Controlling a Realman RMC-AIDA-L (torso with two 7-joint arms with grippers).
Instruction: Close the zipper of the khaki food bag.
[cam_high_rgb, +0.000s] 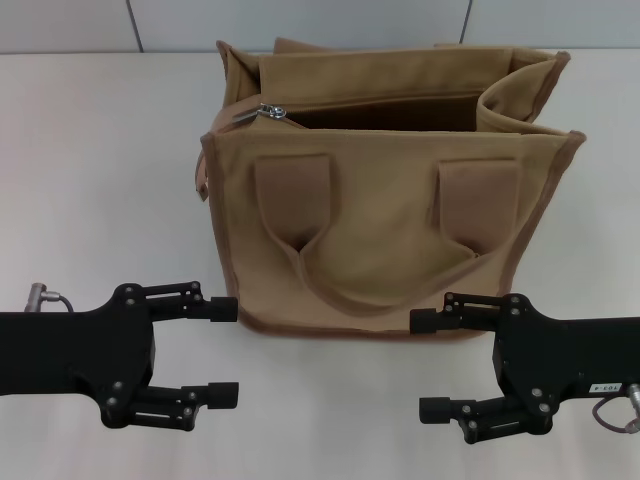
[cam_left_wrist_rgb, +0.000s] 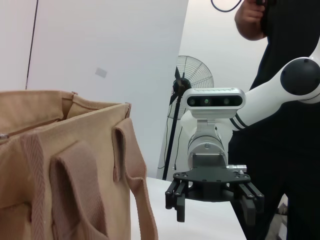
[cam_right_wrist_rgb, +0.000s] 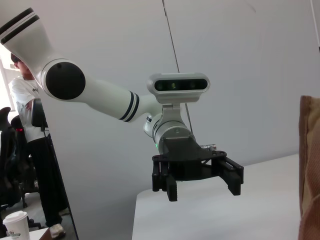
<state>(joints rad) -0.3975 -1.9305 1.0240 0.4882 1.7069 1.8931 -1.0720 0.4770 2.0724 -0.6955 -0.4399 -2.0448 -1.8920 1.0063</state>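
Two grippers, both black, both with jaws spread wide and holding nothing. Left gripper (cam_high_rgb: 224, 352) low at the near left, fingertips pointing inward toward the right gripper (cam_high_rgb: 434, 365), which mirrors it at the near right; fingertips of the two well apart, with bare white table (cam_high_rgb: 100, 150) between and beneath. Neither touching anything. Same spread seen from the wrists: right gripper (cam_left_wrist_rgb: 215, 200) hanging open above the table edge in the left wrist view, left gripper (cam_right_wrist_rgb: 197, 180) likewise open in the right wrist view.

Just beyond and between the two sets of jaws, one khaki food bag (cam_high_rgb: 385, 210), upright, its near face turned toward the robot. Upper finger of each gripper level with the bag's bottom edge, close beside it but seemingly apart from the cloth. On that near face, two tan handle tabs joined by one drooping webbing loop (cam_high_rgb: 385, 270). Darker brown trim along the edges.

Farther up, beyond the jaws, the bag's top gaping open across most of its width. One zipper (cam_high_rgb: 300, 118) with one small silver pull tab (cam_high_rgb: 270, 111) sitting at the end nearer the left gripper's side, well away from both sets of jaws. Possibly a short closed stretch behind the tab; hard to tell.
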